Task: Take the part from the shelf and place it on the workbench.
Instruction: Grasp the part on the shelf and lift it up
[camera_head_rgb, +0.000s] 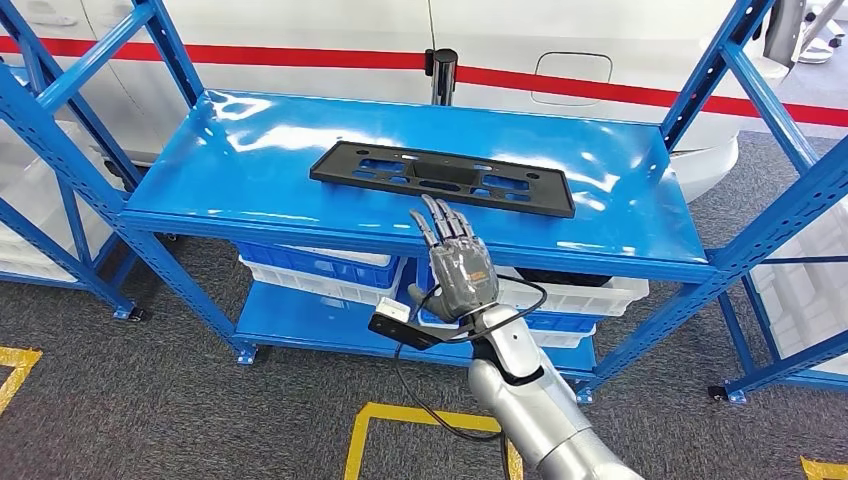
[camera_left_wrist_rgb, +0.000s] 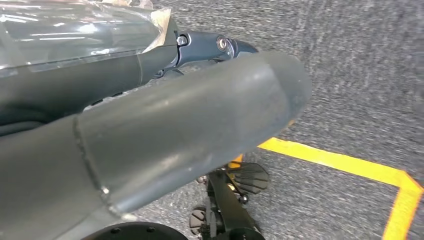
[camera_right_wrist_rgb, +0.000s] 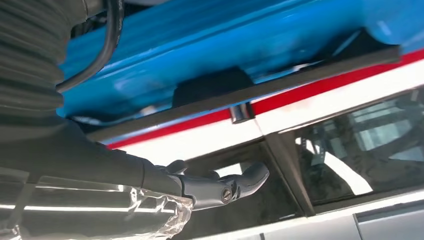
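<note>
the part (camera_head_rgb: 442, 177), a long flat black frame with holes in it, lay flat on the top board of the blue shelf (camera_head_rgb: 230, 160). it sat near the middle of the board, a bit toward the back, and nothing was touching it. in the right wrist view the part (camera_right_wrist_rgb: 240, 92) showed as a dark strip lying on the shiny blue board (camera_right_wrist_rgb: 210, 40).

the right hand (camera_head_rgb: 455, 260) was up in front of the shelf, just at the near edge of the board. its fingers (camera_head_rgb: 440, 225) were straight and spread a little, pointing at the part, and the tips were near the part but not on it. the hand held nothing. a black cable (camera_head_rgb: 420, 390) looped by its wrist. in the right wrist view some dark fingers (camera_right_wrist_rgb: 220, 185) stuck out with nothing in them.

the left hand (camera_left_wrist_rgb: 165, 150) hung low over the grey floor (camera_left_wrist_rgb: 360, 75), by a yellow line (camera_left_wrist_rgb: 345, 162). it was so close and blurry that i could not tell if it was open or closed.

under the top board, blue and white bins (camera_head_rgb: 320, 270) sat on the low shelf. behind the shelf was a white car (camera_head_rgb: 600, 60) behind a red barrier belt. more blue racks (camera_head_rgb: 60, 130) stood at both sides.
</note>
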